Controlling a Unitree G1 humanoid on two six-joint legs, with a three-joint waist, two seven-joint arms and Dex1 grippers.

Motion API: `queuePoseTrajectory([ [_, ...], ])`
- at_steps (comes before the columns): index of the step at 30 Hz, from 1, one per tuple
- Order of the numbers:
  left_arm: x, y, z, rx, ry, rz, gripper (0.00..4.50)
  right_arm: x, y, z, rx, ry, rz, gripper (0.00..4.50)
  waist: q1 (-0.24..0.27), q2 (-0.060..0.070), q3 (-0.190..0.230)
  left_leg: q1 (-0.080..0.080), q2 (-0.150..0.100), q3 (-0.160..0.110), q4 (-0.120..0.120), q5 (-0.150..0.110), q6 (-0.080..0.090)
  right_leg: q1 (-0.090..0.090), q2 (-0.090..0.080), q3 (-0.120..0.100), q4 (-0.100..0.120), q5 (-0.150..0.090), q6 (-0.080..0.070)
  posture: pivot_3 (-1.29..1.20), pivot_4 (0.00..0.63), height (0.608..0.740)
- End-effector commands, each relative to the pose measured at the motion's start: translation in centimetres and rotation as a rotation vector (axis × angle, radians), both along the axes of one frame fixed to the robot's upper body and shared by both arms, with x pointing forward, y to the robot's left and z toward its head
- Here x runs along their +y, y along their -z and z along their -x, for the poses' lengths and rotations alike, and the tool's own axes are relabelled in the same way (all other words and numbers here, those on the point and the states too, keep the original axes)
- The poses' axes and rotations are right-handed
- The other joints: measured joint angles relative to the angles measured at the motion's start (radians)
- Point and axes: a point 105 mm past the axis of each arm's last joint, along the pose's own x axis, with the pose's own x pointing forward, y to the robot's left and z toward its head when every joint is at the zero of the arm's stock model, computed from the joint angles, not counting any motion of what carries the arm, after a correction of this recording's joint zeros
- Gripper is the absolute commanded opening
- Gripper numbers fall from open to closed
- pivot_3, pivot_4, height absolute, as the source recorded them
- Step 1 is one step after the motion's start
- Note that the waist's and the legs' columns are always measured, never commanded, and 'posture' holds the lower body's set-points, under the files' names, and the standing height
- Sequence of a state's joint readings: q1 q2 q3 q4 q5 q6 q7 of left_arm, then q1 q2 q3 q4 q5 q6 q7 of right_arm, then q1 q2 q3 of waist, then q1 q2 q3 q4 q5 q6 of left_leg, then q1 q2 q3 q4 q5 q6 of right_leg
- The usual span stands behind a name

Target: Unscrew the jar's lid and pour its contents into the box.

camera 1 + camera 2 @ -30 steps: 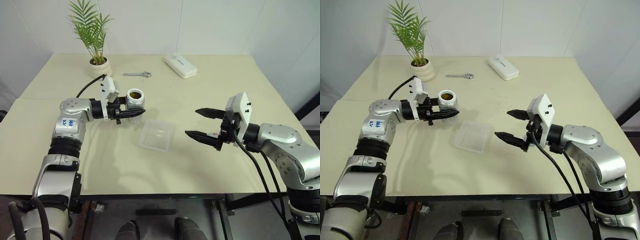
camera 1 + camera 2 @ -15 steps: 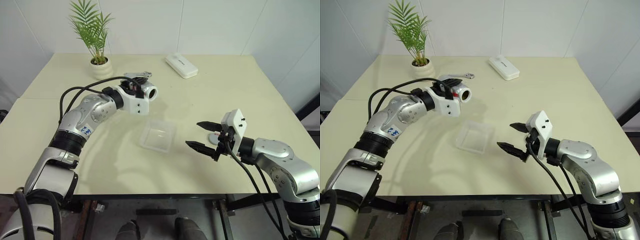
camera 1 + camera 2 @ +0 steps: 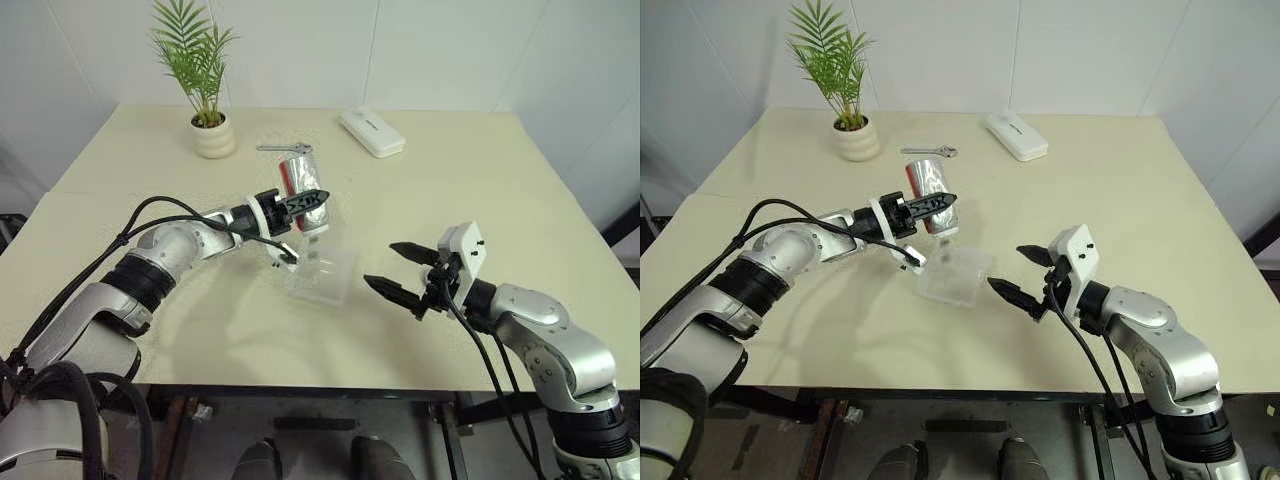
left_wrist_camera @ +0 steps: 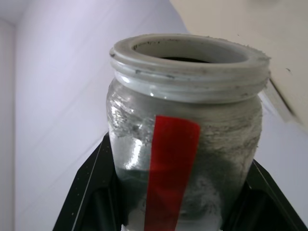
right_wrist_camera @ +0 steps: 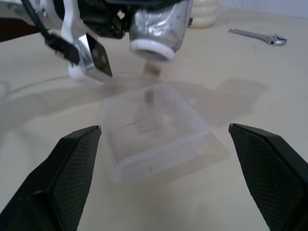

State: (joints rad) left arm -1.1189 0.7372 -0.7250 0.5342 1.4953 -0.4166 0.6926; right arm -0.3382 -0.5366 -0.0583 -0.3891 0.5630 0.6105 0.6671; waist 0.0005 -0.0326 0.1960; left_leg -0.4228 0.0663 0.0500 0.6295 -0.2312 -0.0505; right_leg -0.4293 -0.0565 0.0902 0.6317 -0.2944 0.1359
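My left gripper [image 3: 930,211] clamps the jar [image 3: 930,186], lid already off, tipped mouth-down over the box [image 3: 953,277] mid-tabletop. Brown contents [image 5: 153,70] are spilling out, so only emptying remains. My right gripper [image 3: 1023,273] waits spread wide beside it.

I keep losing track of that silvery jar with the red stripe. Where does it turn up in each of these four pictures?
Left eye view: jar, tipped mouth-down above the clear box, upper middle.
Right eye view: jar, same spot, left of centre.
Left wrist view: jar close up, open mouth at the top.
Right wrist view: jar at the top, pieces falling.
Shared landmark: the box.
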Motion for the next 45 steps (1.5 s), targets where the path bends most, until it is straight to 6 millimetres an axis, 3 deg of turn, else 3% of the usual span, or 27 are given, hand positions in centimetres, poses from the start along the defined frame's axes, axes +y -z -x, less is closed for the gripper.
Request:
queuePoseTrajectory([
  [1,-1.2,-1.6,1.3,-0.026,0.062,0.045,1.93,0.0,-0.8,0.1,-0.044,0.005,-0.025,4.48,0.002,0.000,0.000,0.000,0.000,0.000,0.000,0.000,0.000,0.000,0.000,0.000,0.000,0.000,0.000,0.00,0.150,0.740],
  [9,0.2,-1.4,0.8,0.047,-0.019,0.056,1.93,0.1,-0.7,-0.1,-0.046,0.002,-0.036,4.48,-0.002,0.000,0.000,0.001,0.000,0.001,0.002,0.000,0.000,0.000,0.000,0.000,0.004,0.000,0.000,0.00,0.150,0.740],
  [12,1.4,-2.0,-0.1,0.181,-0.077,0.174,1.93,0.2,-0.7,-0.1,-0.046,-0.002,-0.039,4.48,0.000,0.000,0.000,0.001,0.000,0.001,0.002,0.000,0.000,0.000,0.000,0.001,0.005,0.000,0.000,0.00,0.150,0.740],
  [18,4.5,-4.1,-1.6,0.510,-0.131,0.555,1.93,0.0,-0.5,0.0,-0.047,-0.013,-0.015,4.48,-0.002,0.000,0.000,0.001,0.000,0.001,0.003,0.000,0.000,0.000,0.000,0.000,0.006,0.000,0.000,0.00,0.150,0.740],
  [21,7.9,-4.2,-3.5,0.776,-0.232,0.897,1.93,-0.1,-0.4,-0.1,-0.052,-0.016,0.010,4.48,-0.002,0.000,0.000,0.001,0.000,0.001,0.004,0.000,0.000,0.000,0.000,0.000,0.006,0.000,0.000,0.00,0.150,0.740],
  [25,12.4,-2.2,-5.5,1.199,-0.275,1.461,1.93,-0.2,-0.2,-0.2,-0.058,-0.022,0.033,4.48,-0.008,0.000,0.000,0.001,0.000,0.001,0.005,0.000,0.000,0.000,0.000,0.000,0.007,0.000,0.000,0.00,0.150,0.740],
  [28,16.8,-2.3,-6.1,1.203,-0.251,1.840,1.93,-0.3,-0.3,-0.3,-0.060,-0.025,0.036,4.48,-0.019,0.000,0.000,0.001,0.000,0.000,0.007,0.000,0.000,0.000,0.001,0.000,0.010,0.000,0.000,0.00,0.150,0.740],
  [30,19.6,-1.8,-5.8,1.202,-0.134,2.087,1.93,-0.4,-0.3,-0.4,-0.066,-0.023,0.042,4.48,-0.027,0.000,0.000,0.001,0.000,-0.001,0.009,0.000,0.000,0.001,0.000,0.000,0.011,0.000,0.000,0.00,0.150,0.740],
  [33,21.7,-1.0,-5.2,1.201,-0.003,2.262,1.93,-0.5,-0.5,-0.5,-0.073,-0.024,0.044,4.48,-0.029,0.000,0.000,0.001,0.000,-0.001,0.010,0.000,0.000,0.001,0.000,0.000,0.012,0.000,0.000,0.00,0.150,0.740],
  [37,24.7,2.7,-3.9,1.175,-0.115,2.275,1.93,-0.2,-0.4,-0.2,-0.096,-0.078,0.098,4.48,-0.031,0.000,0.000,0.002,0.000,-0.001,0.011,0.000,0.000,0.001,0.000,0.000,0.013,0.000,0.000,0.00,0.150,0.740],
  [40,26.3,3.8,-3.2,1.121,-0.146,2.311,1.93,0.0,-1.0,0.1,-0.140,-0.121,0.087,4.48,-0.028,-0.001,0.000,0.002,0.000,-0.002,0.011,0.000,0.000,0.001,0.000,0.000,0.013,0.000,0.000,0.00,0.150,0.740],
  [45,26.9,5.1,-2.6,1.129,-0.157,2.313,1.93,0.9,-1.3,0.9,-0.186,-0.203,0.112,4.48,-0.025,-0.002,-0.001,0.001,0.000,-0.002,0.012,0.000,0.000,0.002,0.000,0.000,0.012,0.000,0.000,0.00,0.150,0.740],
])
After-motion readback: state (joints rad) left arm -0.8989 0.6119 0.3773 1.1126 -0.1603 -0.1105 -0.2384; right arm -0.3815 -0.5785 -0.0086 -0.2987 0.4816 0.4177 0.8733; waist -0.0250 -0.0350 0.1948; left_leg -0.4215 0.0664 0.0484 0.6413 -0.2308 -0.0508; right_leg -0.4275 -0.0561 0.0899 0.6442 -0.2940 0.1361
